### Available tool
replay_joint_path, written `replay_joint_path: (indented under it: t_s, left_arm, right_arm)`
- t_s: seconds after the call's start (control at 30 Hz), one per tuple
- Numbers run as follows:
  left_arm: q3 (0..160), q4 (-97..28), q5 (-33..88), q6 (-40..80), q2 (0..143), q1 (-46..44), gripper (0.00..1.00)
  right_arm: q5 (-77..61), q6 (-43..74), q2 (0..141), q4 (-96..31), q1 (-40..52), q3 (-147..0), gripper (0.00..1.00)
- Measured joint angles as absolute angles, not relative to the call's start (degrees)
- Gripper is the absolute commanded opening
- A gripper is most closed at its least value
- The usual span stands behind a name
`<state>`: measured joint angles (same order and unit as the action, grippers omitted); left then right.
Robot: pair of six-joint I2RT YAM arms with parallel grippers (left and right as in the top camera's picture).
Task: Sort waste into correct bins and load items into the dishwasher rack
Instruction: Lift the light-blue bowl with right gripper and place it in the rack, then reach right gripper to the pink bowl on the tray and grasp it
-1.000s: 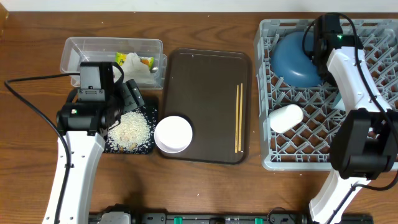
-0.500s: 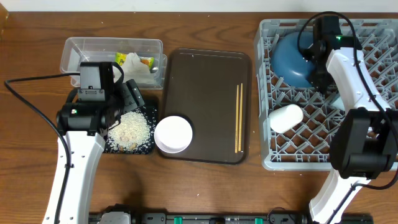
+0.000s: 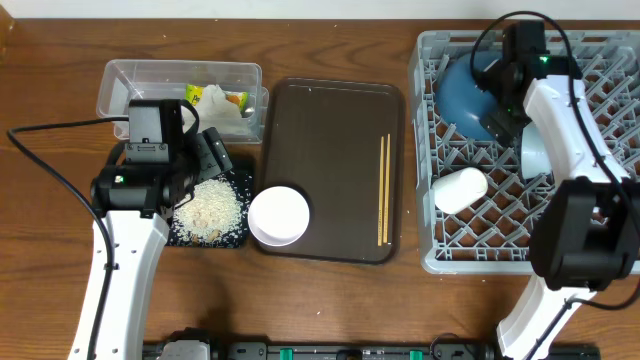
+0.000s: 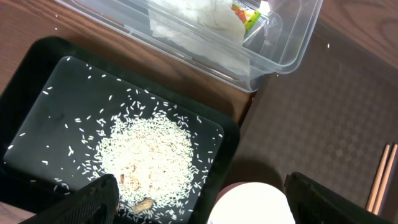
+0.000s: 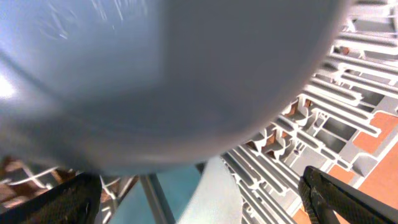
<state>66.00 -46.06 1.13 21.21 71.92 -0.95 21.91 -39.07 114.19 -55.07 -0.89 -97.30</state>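
My left gripper (image 3: 212, 158) (image 4: 214, 208) hangs open above the black tray (image 3: 232, 170) (image 4: 37, 68), where loose rice (image 3: 210, 208) (image 4: 149, 155) lies in a heap. The clear tub (image 3: 120, 85) (image 4: 292, 43) holds the white napkin (image 3: 222, 118) (image 4: 193, 18) and the yellow wrapper (image 3: 234, 99). A white bowl (image 3: 278, 215) (image 4: 252, 205) and chopsticks (image 3: 383, 190) (image 4: 380, 177) rest on the brown tray. In the grey rack (image 3: 440, 255) (image 5: 348, 93) stand a dark-blue bowl (image 3: 465, 95) (image 5: 155, 74), a light-blue bowl (image 3: 535, 152) (image 5: 193, 199) and a pale cup (image 3: 460, 188). My right gripper (image 3: 500, 105) (image 5: 205, 208) is open beside the dark-blue bowl, holding nothing.
The brown serving tray (image 3: 330, 140) (image 4: 323, 124) lies between the bins and the rack. A black cable (image 3: 60, 128) trails over the table left of my left arm. The rack's upright pegs (image 5: 292, 137) crowd round my right gripper.
My right gripper has opened and moved a little left toward the dark-blue bowl, so more of the light-blue bowl shows. My left arm has not moved.
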Motion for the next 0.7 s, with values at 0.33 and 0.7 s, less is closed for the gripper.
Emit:
replay_joint_path:
  t_s: [0.33, 0.7]
  left_arm:
    - [66.0, -46.06, 1.13, 21.21, 71.92, -0.95, 0.88]
    - [66.0, -46.06, 1.13, 21.21, 71.92, -0.95, 0.88]
  right_arm:
    - [3.27, -27.46, 103.26, -53.54, -0.89, -104.01, 0.99]
    - [-34.68, -9.74, 99.18, -59.31, 4.19, -102.69, 0.88]
